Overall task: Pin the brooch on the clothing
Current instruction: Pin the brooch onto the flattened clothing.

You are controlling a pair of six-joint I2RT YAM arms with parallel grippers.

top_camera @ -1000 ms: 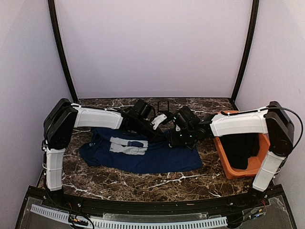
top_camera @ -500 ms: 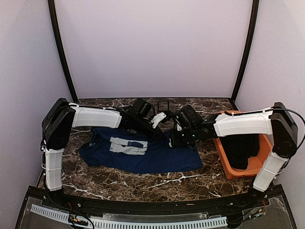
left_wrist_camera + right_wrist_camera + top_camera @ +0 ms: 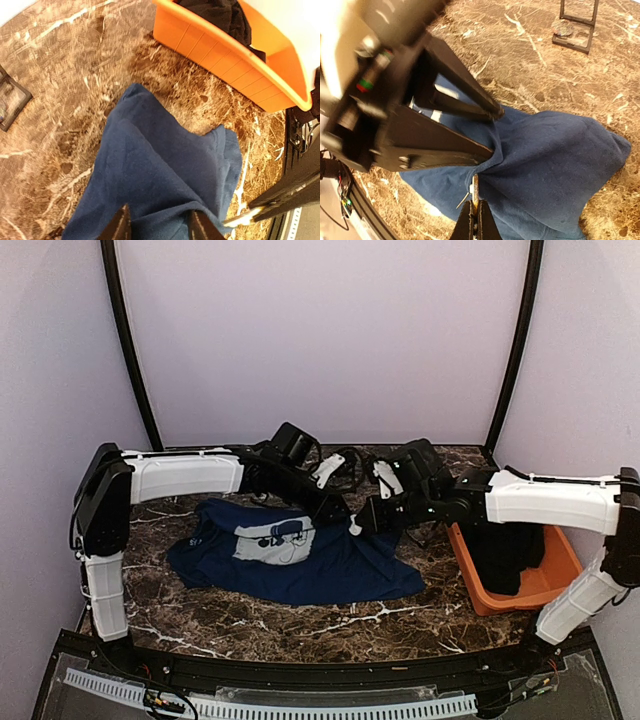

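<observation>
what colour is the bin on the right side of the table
The bin is orange, clearest in the left wrist view.

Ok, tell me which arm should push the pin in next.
Right. The right gripper holds the brooch edge-on against the clothing; the left gripper only straddles a raised fold.

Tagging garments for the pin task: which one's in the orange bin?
The black garment, bunched in the orange bin at the right. The navy T-shirt with the pale chest print lies spread on the table instead.
</observation>
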